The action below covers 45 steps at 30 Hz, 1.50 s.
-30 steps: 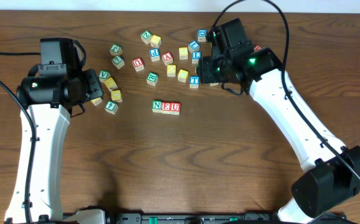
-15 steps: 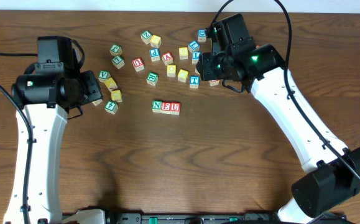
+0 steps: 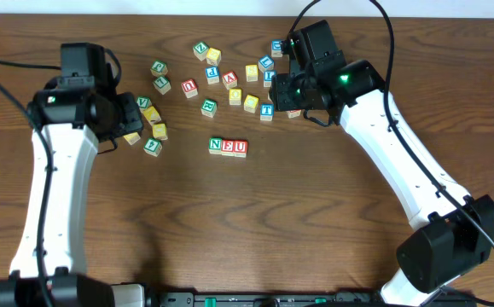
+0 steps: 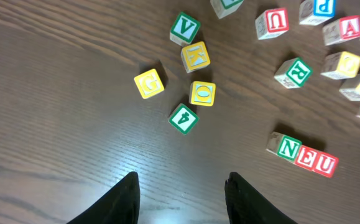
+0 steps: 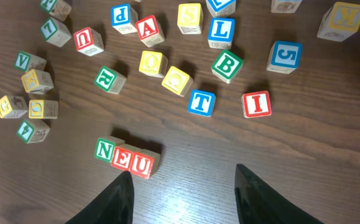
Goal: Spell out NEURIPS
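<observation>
On the left side of the bench [image 3: 229, 222], the left gripper [image 4: 183, 182] has stayed in about the same place over the last second. It hangs just short of a loose cluster of spare cubes [image 4: 195, 57], with its fingers spread and nothing between them. In the middle, the N-E-U row [image 3: 228, 147] sits exactly where it was, three cubes touching, so no letter has been added. The green R cube [image 5: 110, 79], which I judge to be next, lies untouched just beyond the row. Further right are the blue P cube [image 5: 123, 15], the yellow S cube [image 5: 189, 16] and the red I cube [image 5: 256, 104], all loose and apart. The right gripper [image 5: 184, 177] has edged toward that scatter, fingers also spread and empty. Both arms look to be repositioning, and four letters remain to place.
</observation>
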### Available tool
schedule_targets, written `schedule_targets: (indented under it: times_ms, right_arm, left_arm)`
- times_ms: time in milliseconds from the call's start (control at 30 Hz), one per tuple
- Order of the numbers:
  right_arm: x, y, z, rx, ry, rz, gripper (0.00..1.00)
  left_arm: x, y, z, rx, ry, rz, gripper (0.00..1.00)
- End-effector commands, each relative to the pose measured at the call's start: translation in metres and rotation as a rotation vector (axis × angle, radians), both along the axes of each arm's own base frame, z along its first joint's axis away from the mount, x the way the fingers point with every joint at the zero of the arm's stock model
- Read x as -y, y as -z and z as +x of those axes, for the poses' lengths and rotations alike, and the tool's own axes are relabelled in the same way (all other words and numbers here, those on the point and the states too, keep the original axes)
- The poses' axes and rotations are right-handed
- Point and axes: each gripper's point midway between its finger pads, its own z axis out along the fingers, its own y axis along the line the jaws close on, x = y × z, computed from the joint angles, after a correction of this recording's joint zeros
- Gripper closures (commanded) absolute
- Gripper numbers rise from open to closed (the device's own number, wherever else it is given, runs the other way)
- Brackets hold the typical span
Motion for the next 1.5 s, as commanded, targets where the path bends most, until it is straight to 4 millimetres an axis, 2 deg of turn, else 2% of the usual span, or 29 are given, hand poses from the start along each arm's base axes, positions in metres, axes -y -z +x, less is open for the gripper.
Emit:
schedule_targets:
  times_ms: [0,133,200,567,700,800,1067,1467]
  right_arm:
    - [-0.001,-0.003,0.003,0.011,0.003,-0.006,0.52]
    - [-0.001,-0.003,0.003,0.011,0.004,-0.005,0.51]
    - [-0.001,-0.003,0.003,0.011,0.004,-0.005,0.51]
    - [0.003,-0.002,0.005,0.019,0.017,-0.023,0.45]
    - [0.003,-0.002,0.005,0.019,0.017,-0.023,0.43]
    - [0.004,-0.002,0.006,0.021,0.020,-0.027,0.29]
    - [0.008,-0.002,0.008,0.030,0.034,-0.046,0.05]
    - [0.008,-0.002,0.008,0.030,0.034,-0.045,0.06]
  left_arm:
    - [0.007,0.006,0.010,-0.013,0.043,-0.002,0.55]
    - [0.015,0.011,0.013,-0.020,0.076,0.002,0.55]
    - [0.017,0.011,0.013,-0.018,0.095,0.008,0.50]
    - [0.017,0.012,0.011,-0.027,0.096,0.008,0.46]
    - [0.017,0.012,0.011,-0.029,0.096,0.008,0.37]
    - [0.017,0.012,0.011,-0.029,0.096,0.008,0.34]
    - [0.017,0.012,0.011,-0.029,0.096,0.007,0.33]
    - [0.018,0.018,0.008,-0.044,0.096,0.006,0.33]
